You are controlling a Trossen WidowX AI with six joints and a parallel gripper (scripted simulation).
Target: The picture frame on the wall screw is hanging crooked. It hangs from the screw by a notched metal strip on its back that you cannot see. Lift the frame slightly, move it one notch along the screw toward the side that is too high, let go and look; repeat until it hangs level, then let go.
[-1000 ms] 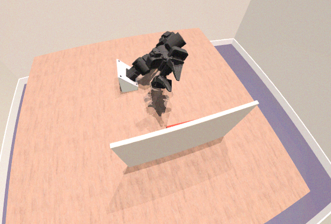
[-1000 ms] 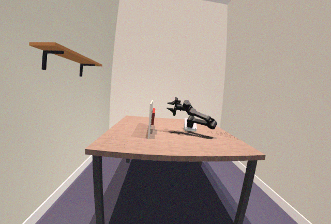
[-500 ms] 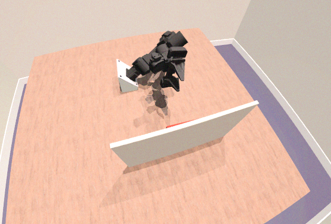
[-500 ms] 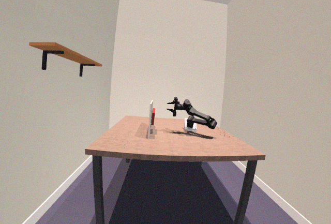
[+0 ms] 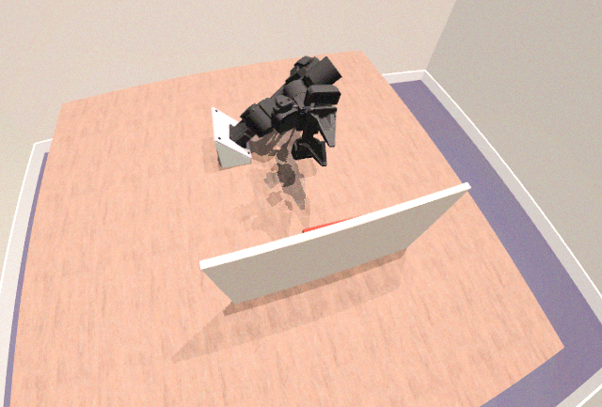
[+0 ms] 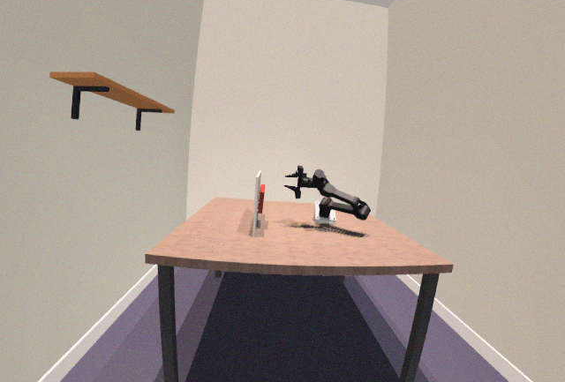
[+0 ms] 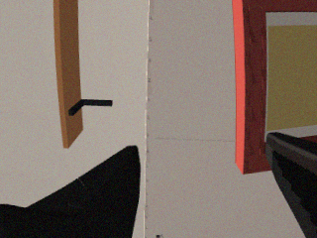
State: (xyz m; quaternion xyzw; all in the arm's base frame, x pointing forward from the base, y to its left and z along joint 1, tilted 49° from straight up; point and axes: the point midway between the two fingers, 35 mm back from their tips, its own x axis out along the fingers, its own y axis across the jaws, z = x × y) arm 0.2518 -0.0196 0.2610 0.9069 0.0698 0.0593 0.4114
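Note:
The picture frame (image 5: 326, 225) (image 6: 261, 199) (image 7: 255, 89) is red with a dark red front and an olive picture. It hangs on the robot's side of the upright pale panel (image 5: 310, 271) (image 6: 256, 209) (image 7: 193, 74). In the wrist view, which is turned sideways, its bright red edge and the panel's edge run not quite parallel, and part of the frame is cut off at the right. The screw and notched strip are hidden. My black gripper (image 5: 328, 155) (image 6: 285, 181) (image 7: 201, 140) is open and empty, with its fingers toward the panel and a gap before the frame.
The panel stands on the wooden table (image 5: 121, 223) (image 6: 297, 250). The arm's white base plate (image 5: 222, 125) is behind the gripper. A wooden shelf (image 6: 72, 75) (image 7: 66, 59) on black brackets is on the room wall beyond the panel.

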